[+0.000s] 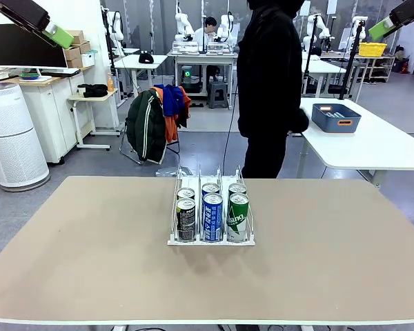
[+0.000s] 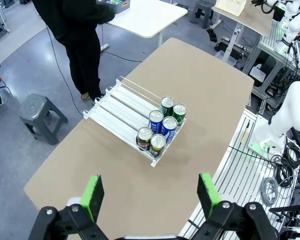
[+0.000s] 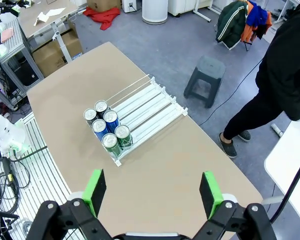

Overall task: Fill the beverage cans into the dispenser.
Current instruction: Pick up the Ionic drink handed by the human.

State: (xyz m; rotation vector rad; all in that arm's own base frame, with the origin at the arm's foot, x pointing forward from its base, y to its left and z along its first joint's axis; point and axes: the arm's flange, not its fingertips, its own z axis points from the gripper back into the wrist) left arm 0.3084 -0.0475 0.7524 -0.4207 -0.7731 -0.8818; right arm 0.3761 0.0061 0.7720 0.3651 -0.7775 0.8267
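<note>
The white dispenser (image 1: 193, 181) stands mid-table with several beverage cans at its front end. Two black-grey cans (image 1: 185, 219) fill the left lane, two blue ones (image 1: 212, 217) the middle, two green ones (image 1: 237, 216) the right. The rear of each lane is bare. My left gripper (image 1: 58, 34) hangs high at the top left and my right gripper (image 1: 383, 27) high at the top right. From above, the left gripper (image 2: 151, 192) is open, well to the left of the dispenser (image 2: 117, 107) and cans (image 2: 162, 125). The right gripper (image 3: 152, 192) is likewise open, holding nothing, well to the right of the dispenser (image 3: 150, 102) and cans (image 3: 106, 125).
A person in black (image 1: 269, 83) stands at the table's far side, next to a white side table (image 1: 372, 148) carrying a dark blue bin (image 1: 336, 117). A grey stool (image 3: 206, 80) sits on the floor beyond the table. The tan tabletop (image 1: 90, 241) is bare around the dispenser.
</note>
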